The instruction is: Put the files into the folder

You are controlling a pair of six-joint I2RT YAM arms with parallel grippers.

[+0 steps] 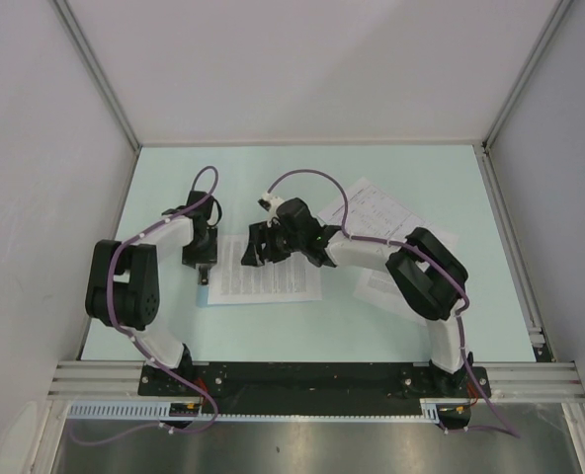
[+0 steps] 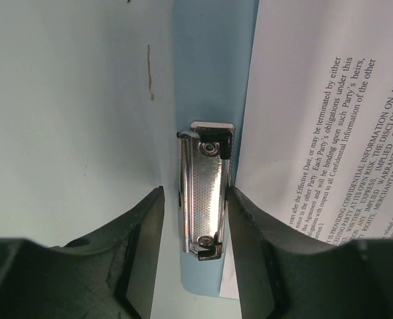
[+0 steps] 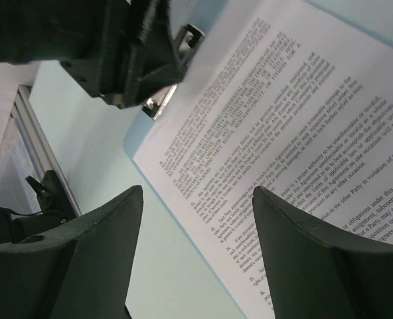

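Observation:
The light-blue folder (image 2: 210, 66) lies flat on the table with a printed sheet (image 1: 273, 276) of the files on top of it. Its silver clip (image 2: 203, 193) sits at the left short edge, and the sheet's edge (image 2: 316, 100) lies beside the clip. My left gripper (image 2: 195, 191) straddles the clip, open; the right finger touches the clip's side and the left finger stands a little off it. My right gripper (image 3: 198, 191) hovers open over the sheet's left half, holding nothing. In the top view both the left gripper (image 1: 204, 275) and the right gripper (image 1: 258, 249) are at that sheet.
More printed sheets (image 1: 381, 212) lie fanned on the table to the right, partly under my right arm (image 1: 426, 272). White walls enclose the pale green table (image 1: 273, 178). An aluminium rail (image 1: 312, 375) runs along the near edge.

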